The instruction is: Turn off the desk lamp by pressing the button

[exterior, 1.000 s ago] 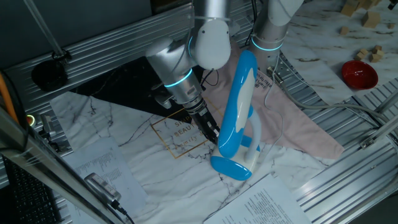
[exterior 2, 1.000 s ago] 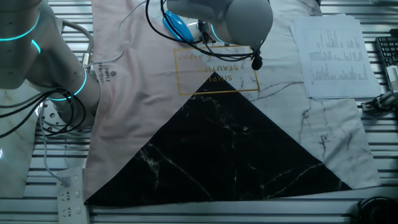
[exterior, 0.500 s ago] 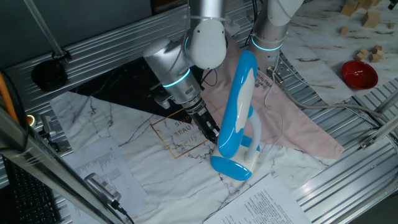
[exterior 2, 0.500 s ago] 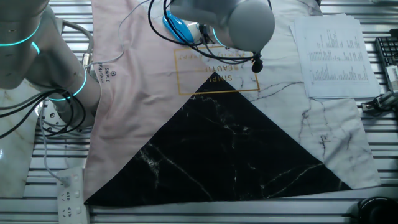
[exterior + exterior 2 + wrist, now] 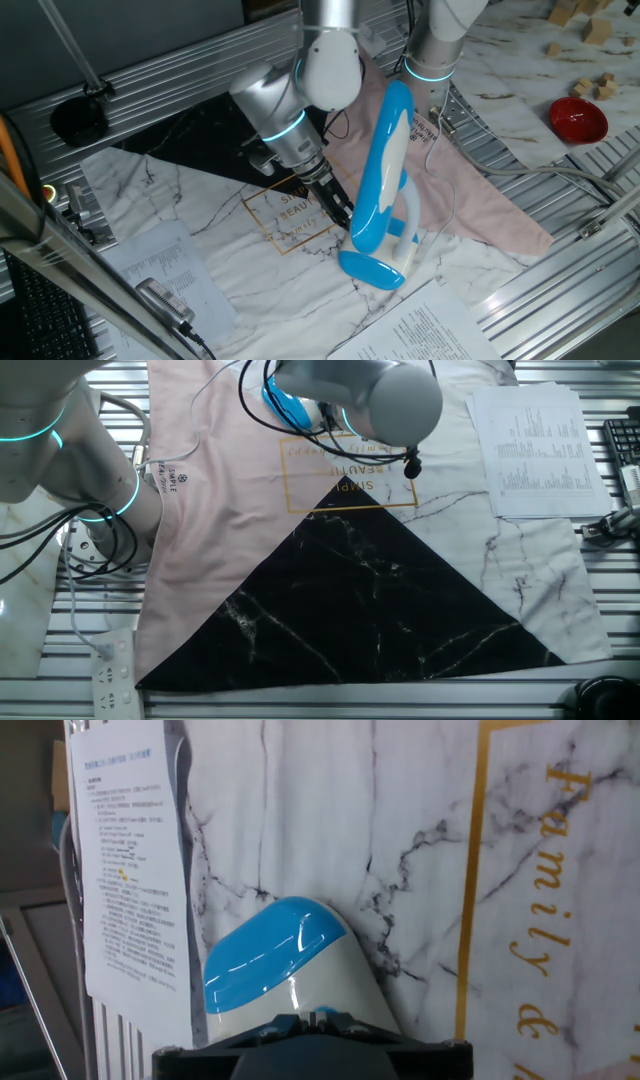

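Note:
The desk lamp [image 5: 385, 160] stands folded on the marble mat, its long sky-blue and white head leaning over its blue oval base [image 5: 372, 268]. My gripper [image 5: 345, 218] points down at the left side of the lamp, close against the base. In the hand view the glossy blue and white base [image 5: 268, 960] lies right under my gripper [image 5: 318, 1016], whose dark fingertips meet at the centre on the white shell. The button itself is hidden by the fingers. In the other fixed view only a bit of the blue lamp [image 5: 285, 405] shows behind my arm.
A second arm [image 5: 435, 50] stands behind the lamp on a pink cloth [image 5: 480, 205]. A red bowl [image 5: 577, 118] and wooden blocks [image 5: 590, 30] lie at the far right. Printed sheets [image 5: 440, 330] [image 5: 130, 860] lie by the lamp. A power strip [image 5: 112, 675] sits at one table edge.
My arm's upper joint has leaned slightly to the left. The gripper stays at the lamp base and the lamp has not moved.

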Motion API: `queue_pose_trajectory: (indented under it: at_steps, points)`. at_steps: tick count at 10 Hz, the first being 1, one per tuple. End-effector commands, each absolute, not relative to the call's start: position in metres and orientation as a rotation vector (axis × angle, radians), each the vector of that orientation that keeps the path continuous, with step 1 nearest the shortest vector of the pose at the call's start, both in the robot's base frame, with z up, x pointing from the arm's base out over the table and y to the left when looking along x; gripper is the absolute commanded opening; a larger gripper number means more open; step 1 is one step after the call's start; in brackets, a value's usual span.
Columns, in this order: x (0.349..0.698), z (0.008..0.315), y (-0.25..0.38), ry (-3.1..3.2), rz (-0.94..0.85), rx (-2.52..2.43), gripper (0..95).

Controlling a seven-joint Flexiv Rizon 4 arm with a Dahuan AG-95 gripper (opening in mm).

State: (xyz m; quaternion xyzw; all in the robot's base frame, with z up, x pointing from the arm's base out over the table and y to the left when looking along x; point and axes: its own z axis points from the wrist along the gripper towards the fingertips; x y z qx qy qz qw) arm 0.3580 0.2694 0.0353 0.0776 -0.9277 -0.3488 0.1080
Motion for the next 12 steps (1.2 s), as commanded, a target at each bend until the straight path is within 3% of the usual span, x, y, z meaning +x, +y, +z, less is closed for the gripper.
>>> queue_pose_trajectory:
  at_steps: [1, 5, 12]
  points:
    - [0.359, 0.029, 0.27, -2.734, -1.036, 0.243, 0.0]
    - [0.364, 0.059, 0.268, -2.752, -0.931, 0.237, 0.0]
    - [0.366, 0.065, 0.266, -2.859, -0.75, 0.243, 0.0]
